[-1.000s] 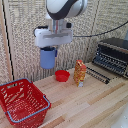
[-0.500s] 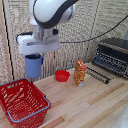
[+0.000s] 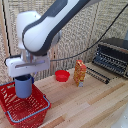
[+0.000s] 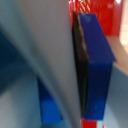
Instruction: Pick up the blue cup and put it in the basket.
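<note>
From where I stand, the basket [image 3: 20, 107] sits directly under the fingers, at the exterior view's left. The cup [image 3: 23, 86] hangs upright from the gripper [image 3: 24, 76], clamped between the fingers, its base just above the basket's inside. The wrist view confirms it: a dark-blue finger [image 4: 97, 65] presses flat on the pale cup wall [image 4: 42, 55], red lattice beyond. To let go well, I would keep the cup level and part the fingers gently. Rightwards, well apart, stand the red bowl [image 3: 62, 75] and an orange packet [image 3: 79, 72].
</note>
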